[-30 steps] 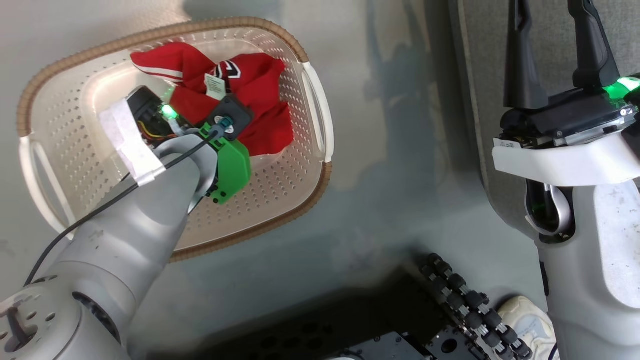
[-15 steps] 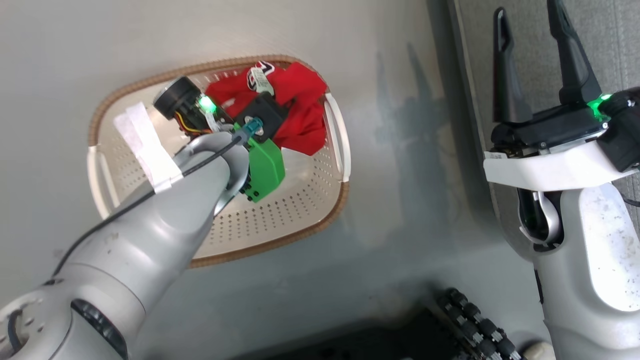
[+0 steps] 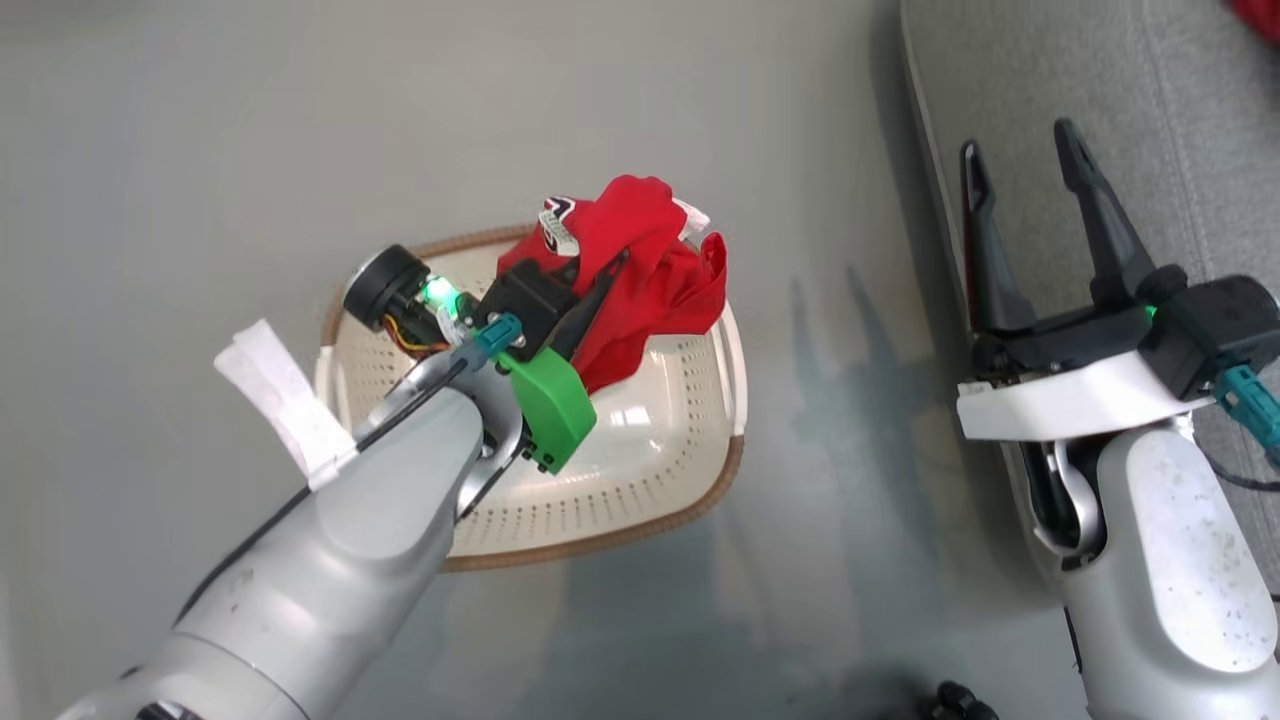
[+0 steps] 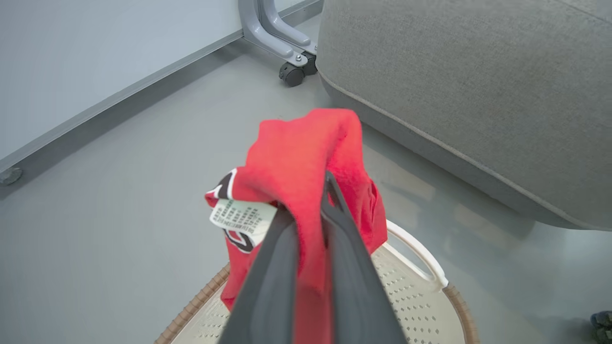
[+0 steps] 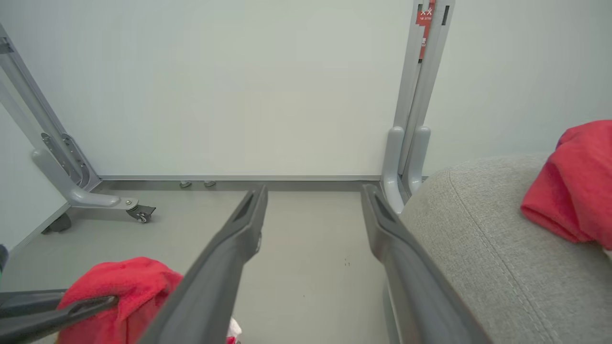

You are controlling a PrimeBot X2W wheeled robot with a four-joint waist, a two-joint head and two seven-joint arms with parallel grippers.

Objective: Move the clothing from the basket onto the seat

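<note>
My left gripper (image 3: 612, 272) is shut on a red clothing item (image 3: 650, 265), which hangs bunched above the far edge of the cream basket (image 3: 650, 440). In the left wrist view the dark fingers (image 4: 344, 239) pinch the red fabric (image 4: 306, 148), a white tag beside them, with the basket rim (image 4: 459, 306) below. A second red clothing item (image 5: 573, 186) lies on the grey seat (image 5: 478, 248), also seen as a red corner (image 3: 1265, 12) on the seat (image 3: 1100, 70). My right gripper (image 3: 1017, 140) stands open and empty by the seat's edge.
Grey floor surrounds the basket. A grey frame on casters (image 4: 289, 45) stands by the wall near the seat's corner; another caster leg (image 5: 134, 210) shows on the left in the right wrist view. The seat's side (image 4: 454, 119) lies just beyond the basket.
The head camera has risen and shifted. My left gripper has lifted the red clothing up from inside the basket to above its rim. The right gripper stays open.
</note>
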